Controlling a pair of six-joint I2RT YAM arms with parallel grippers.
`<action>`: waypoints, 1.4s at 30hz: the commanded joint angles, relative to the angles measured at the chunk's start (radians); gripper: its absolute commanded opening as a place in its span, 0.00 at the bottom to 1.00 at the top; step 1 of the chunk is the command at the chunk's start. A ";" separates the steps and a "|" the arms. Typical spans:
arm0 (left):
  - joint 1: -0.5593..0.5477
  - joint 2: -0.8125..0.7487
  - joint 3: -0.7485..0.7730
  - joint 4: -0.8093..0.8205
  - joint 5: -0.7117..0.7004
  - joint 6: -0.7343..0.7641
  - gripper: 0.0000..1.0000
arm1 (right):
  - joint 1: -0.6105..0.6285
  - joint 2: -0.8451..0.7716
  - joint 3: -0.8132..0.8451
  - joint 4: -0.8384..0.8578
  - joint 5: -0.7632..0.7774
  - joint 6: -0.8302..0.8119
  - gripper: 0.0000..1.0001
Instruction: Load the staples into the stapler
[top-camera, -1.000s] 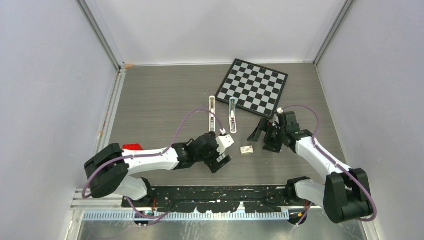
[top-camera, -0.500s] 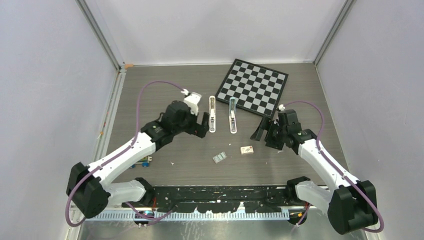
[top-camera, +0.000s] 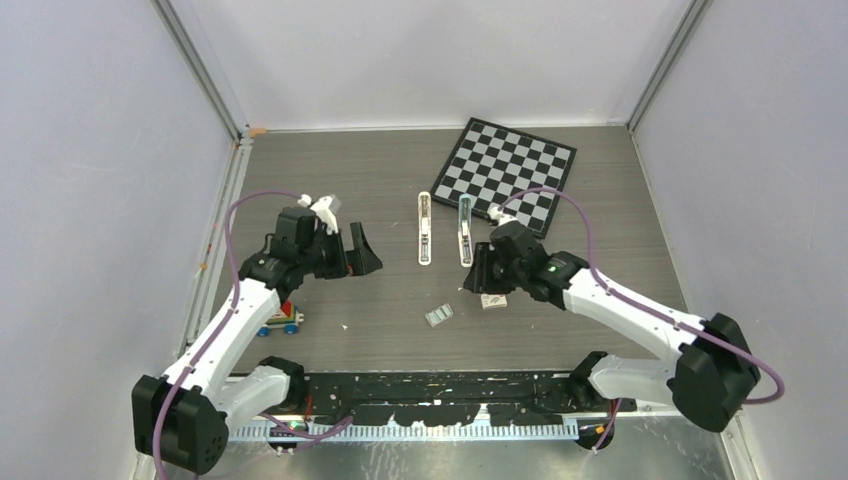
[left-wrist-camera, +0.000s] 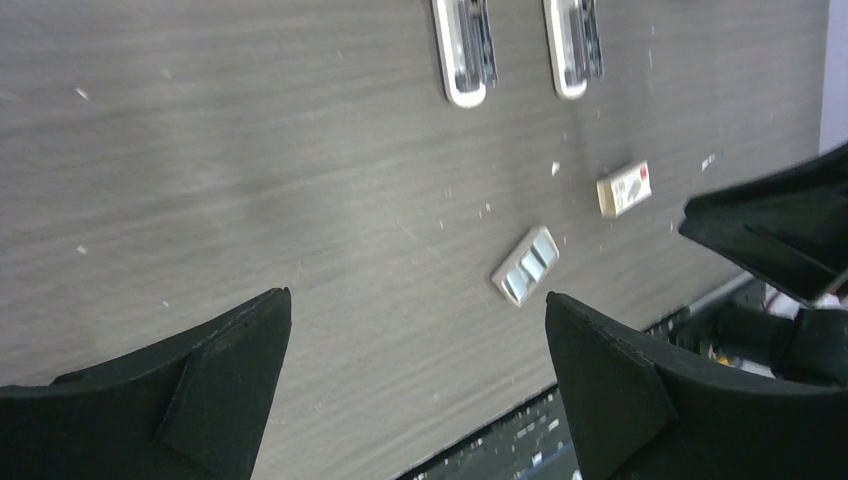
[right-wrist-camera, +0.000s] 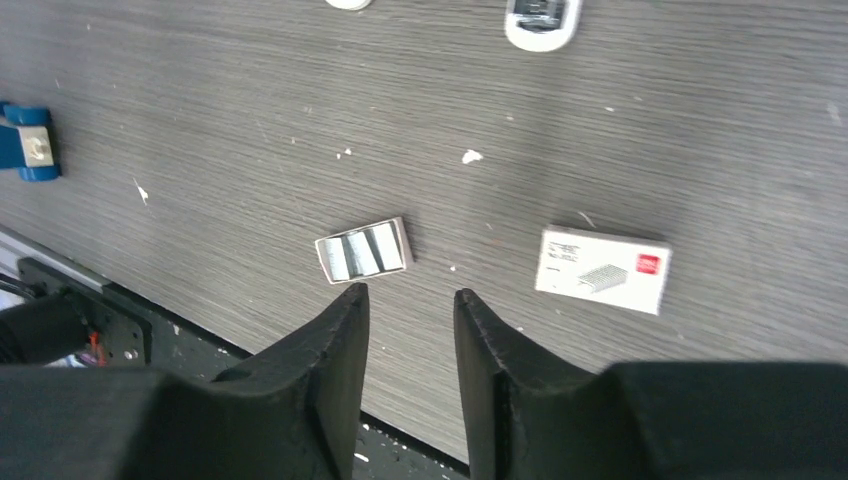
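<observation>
The staples (top-camera: 438, 315) lie as a small silvery block in an open tray near the table's front; they also show in both wrist views (right-wrist-camera: 363, 250) (left-wrist-camera: 525, 265). Their white box (right-wrist-camera: 603, 268) with a red mark lies just to the right (top-camera: 493, 300). The stapler shows as two long narrow pieces (top-camera: 424, 228) (top-camera: 465, 230) side by side behind them. My right gripper (right-wrist-camera: 410, 293) hovers over the table just behind and to the right of the staples, its jaws narrowly apart with nothing between them (top-camera: 478, 283). My left gripper (left-wrist-camera: 417, 300) is wide open and empty at the left (top-camera: 357, 255).
A checkerboard (top-camera: 507, 175) lies at the back right, close behind the stapler. A small coloured toy with blue wheels (top-camera: 281, 322) sits under the left arm, also seen in the right wrist view (right-wrist-camera: 25, 145). Grey walls enclose the table on three sides.
</observation>
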 joint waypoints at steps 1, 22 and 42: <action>0.003 -0.041 -0.007 -0.030 0.118 0.013 0.99 | 0.104 0.070 0.058 0.104 0.105 0.007 0.38; -0.005 -0.179 -0.007 -0.141 0.043 0.106 0.91 | 0.319 0.415 0.256 0.072 0.209 -0.093 0.31; -0.006 -0.186 -0.012 -0.163 0.016 0.109 0.92 | 0.325 0.458 0.266 0.016 0.184 -0.135 0.30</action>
